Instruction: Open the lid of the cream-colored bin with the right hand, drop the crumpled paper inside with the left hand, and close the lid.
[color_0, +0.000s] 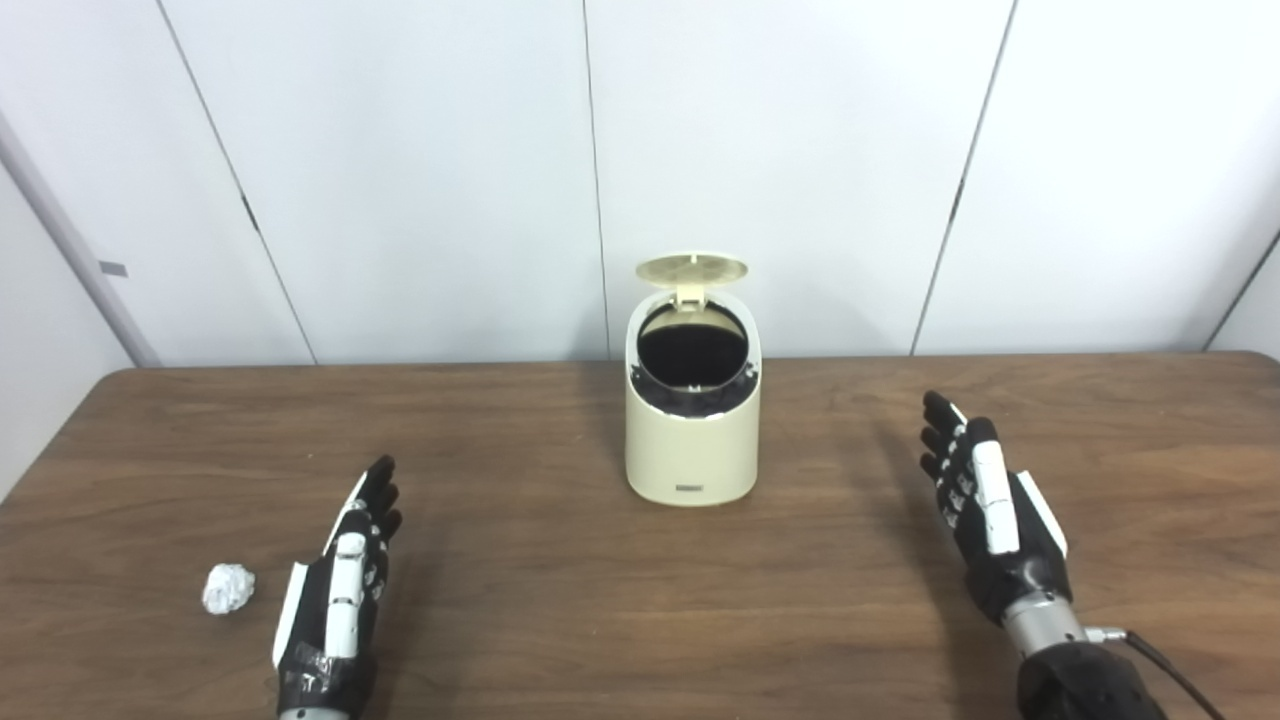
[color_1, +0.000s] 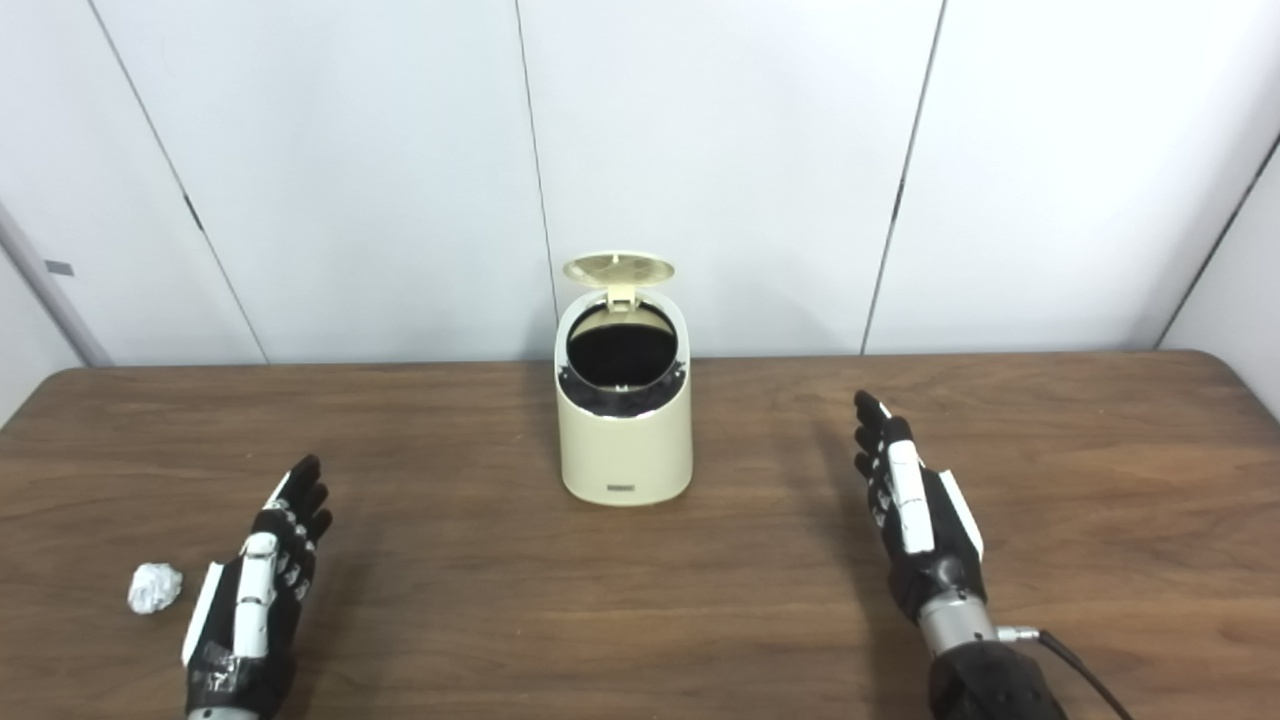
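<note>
The scene is viewed from two head cameras set side by side, angled down and forward across a wooden table (color_0: 560, 600) toward a white panelled wall (color_1: 720, 150). Nearly everything is shared (the right eye view is shifted slightly rightward).

Bin (color_0: 692, 440) interior black and unreadable, small front label illegible, both forearms cut off at bottom edge

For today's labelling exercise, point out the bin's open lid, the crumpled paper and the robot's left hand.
lid (color_0: 692, 268): left eye view, middle of its raised underside.
crumpled paper (color_0: 228, 588): left eye view, centre of the ball.
left hand (color_1: 262, 575): right eye view, back of the hand.
</note>
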